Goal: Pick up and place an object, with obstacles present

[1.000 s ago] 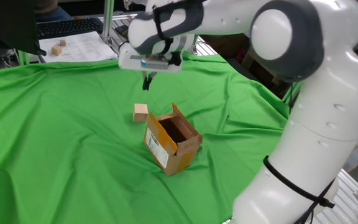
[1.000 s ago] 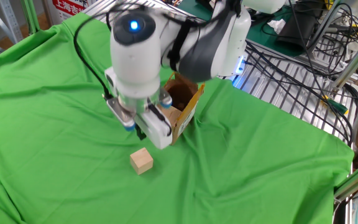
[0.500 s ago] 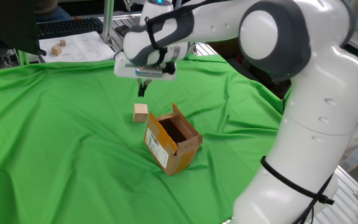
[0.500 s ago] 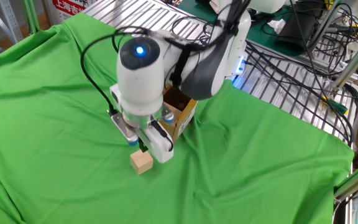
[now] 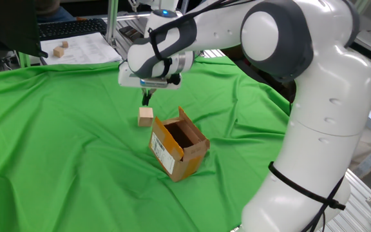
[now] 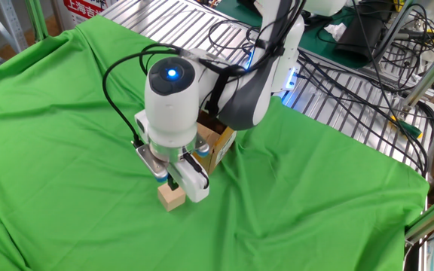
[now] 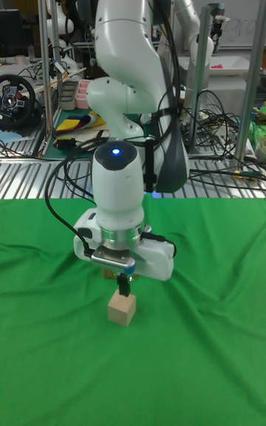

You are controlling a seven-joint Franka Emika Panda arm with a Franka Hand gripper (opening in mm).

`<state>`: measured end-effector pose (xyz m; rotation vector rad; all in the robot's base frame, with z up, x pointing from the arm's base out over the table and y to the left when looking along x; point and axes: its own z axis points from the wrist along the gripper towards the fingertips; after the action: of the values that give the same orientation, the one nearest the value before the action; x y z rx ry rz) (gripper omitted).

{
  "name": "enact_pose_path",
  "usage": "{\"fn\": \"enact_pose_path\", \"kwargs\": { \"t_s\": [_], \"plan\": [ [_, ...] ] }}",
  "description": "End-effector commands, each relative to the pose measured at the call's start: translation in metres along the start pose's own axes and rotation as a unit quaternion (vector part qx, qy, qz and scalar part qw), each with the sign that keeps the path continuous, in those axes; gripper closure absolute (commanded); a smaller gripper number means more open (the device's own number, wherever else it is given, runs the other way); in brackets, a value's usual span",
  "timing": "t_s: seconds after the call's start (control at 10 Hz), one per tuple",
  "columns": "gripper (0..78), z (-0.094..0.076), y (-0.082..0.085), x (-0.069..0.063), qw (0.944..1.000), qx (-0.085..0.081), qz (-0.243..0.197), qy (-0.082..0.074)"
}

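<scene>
The object, a small pale tan wooden cube, rests on the green cloth. My gripper hangs directly over it, fingertips just above its top face. The fingers look pressed together with nothing between them. Close beside the cube stands the obstacle, a brown cardboard box with raised flaps, a dark inside and a white label. The wrist partly covers the box in the other fixed view, and it is hidden in the tall fixed view.
The green cloth covers the table. White paper carrying two small blocks and a keyboard lie past the far edge. A metal rack with cables borders the cloth on the arm's base side.
The gripper has come down, from higher over the cube to just above the cube. Cube and box have not moved.
</scene>
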<state>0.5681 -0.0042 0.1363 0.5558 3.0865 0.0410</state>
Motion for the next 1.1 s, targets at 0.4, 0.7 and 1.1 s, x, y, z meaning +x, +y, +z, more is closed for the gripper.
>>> {"fn": "enact_pose_path", "kwargs": {
  "t_s": [0.4, 0.7, 1.1],
  "plan": [
    [77.6, 0.0200, -0.0020, 0.0005, 0.9999, -0.005, 0.004, -0.014],
    [77.6, 0.0237, -0.0036, -0.0004, 0.9999, -0.005, 0.007, -0.014],
    [0.2, 0.0238, -0.0036, -0.0004, 0.9999, -0.005, 0.006, -0.013]
  ]
}}
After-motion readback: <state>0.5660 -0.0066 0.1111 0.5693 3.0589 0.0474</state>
